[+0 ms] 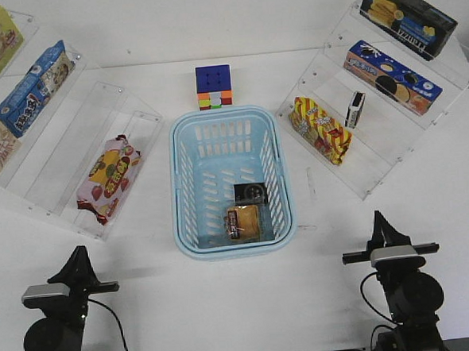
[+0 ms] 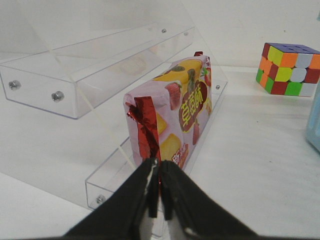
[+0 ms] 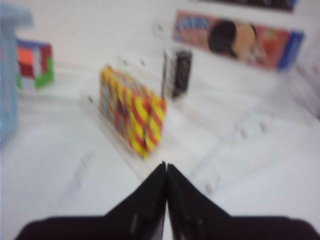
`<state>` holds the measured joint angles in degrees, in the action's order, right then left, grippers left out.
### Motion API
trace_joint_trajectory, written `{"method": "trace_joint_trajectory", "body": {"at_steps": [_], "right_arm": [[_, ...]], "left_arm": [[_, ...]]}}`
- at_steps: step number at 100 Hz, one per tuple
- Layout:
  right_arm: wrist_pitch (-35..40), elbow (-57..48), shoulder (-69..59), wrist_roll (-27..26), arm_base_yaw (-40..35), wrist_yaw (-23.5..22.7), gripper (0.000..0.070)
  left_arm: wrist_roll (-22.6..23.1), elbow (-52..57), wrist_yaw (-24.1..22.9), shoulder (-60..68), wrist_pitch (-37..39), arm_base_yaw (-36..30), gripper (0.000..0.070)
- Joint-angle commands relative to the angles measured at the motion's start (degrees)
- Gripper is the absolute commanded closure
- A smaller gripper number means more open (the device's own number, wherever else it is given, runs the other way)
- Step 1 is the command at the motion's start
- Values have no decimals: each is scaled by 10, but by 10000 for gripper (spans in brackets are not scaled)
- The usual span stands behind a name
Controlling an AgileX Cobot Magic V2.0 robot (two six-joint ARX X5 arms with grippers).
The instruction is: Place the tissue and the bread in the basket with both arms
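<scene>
The light blue basket (image 1: 179,172) stands in the middle of the table. Inside it, near its front end, lie the tissue (image 1: 251,193), a flat black pack with a grey emblem, and the bread (image 1: 245,221), a golden bun in clear wrap, just in front of the tissue. My left gripper (image 1: 78,253) is pulled back at the front left, shut and empty; in the left wrist view (image 2: 159,167) its tips point at a red-pink snack bag (image 2: 175,115). My right gripper (image 1: 378,219) is pulled back at the front right, shut and empty, as the blurred right wrist view (image 3: 166,167) also shows.
Clear stepped shelves stand on both sides. The left one (image 1: 66,154) holds the snack bag (image 1: 109,177) and boxes. The right one (image 1: 361,160) holds a red-yellow bag (image 1: 321,130), a small upright black pack (image 1: 357,109) and biscuit boxes. A colour cube (image 1: 214,87) sits behind the basket.
</scene>
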<state>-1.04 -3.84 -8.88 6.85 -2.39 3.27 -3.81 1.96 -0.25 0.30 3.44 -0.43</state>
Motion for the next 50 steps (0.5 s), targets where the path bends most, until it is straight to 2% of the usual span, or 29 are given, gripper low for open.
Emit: {"method": "trace_joint_trajectory", "body": {"at_steps": [1,11,50], "right_arm": [[14,19,33,-2,7,-1,698],[86,31,85,-17,13,-4,699],[69,31,79,-37,13,-2,699]], "left_arm": [[-1,-12,0,-1,9,1,699],[-1,-12,0,-1,9,1,699],[-1,-11,0,-1,9,1,700]]}}
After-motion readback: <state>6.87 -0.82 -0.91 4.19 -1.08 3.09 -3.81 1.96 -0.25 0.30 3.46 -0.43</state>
